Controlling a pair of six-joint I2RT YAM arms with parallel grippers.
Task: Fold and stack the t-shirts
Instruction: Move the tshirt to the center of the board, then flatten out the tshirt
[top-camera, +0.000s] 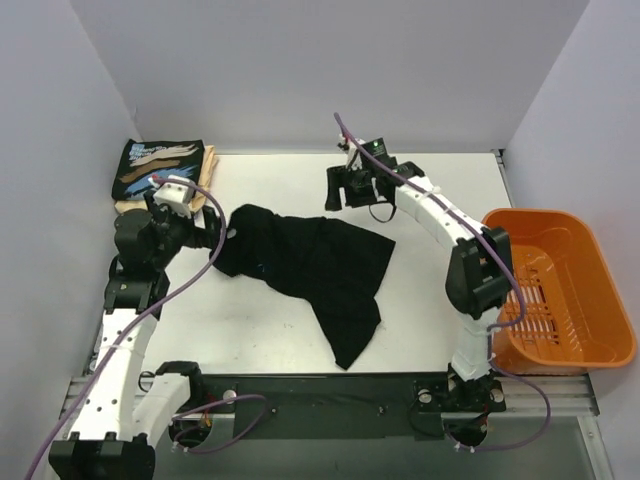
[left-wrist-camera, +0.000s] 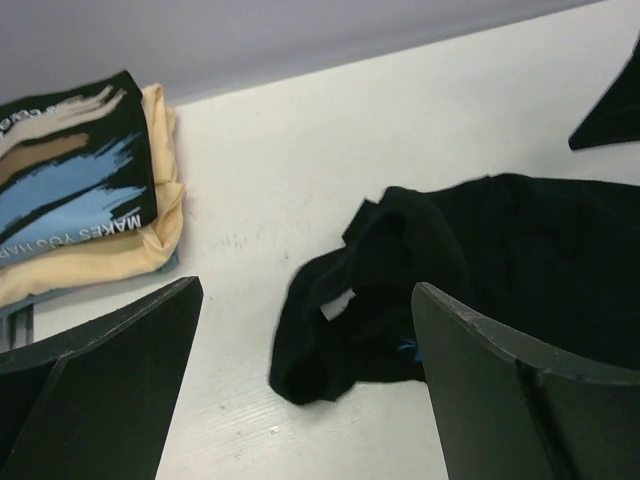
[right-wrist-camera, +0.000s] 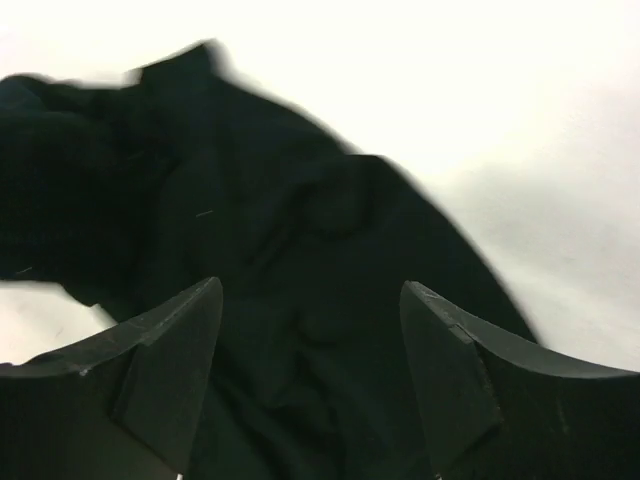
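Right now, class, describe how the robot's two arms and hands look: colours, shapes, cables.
The left arm and right arm have white links with black joints, and a purple cable trails along each. The left hand and right hand each have two dark, wedge-shaped fingers.

We count, as far as the stack shows, one black t-shirt (top-camera: 320, 262), one printed t-shirt (top-camera: 160, 166), one cream t-shirt (left-wrist-camera: 160, 228), and one orange basket (top-camera: 600, 300).

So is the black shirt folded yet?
Not folded: the black shirt lies rumpled and loosely spread on the table, one end bunched.
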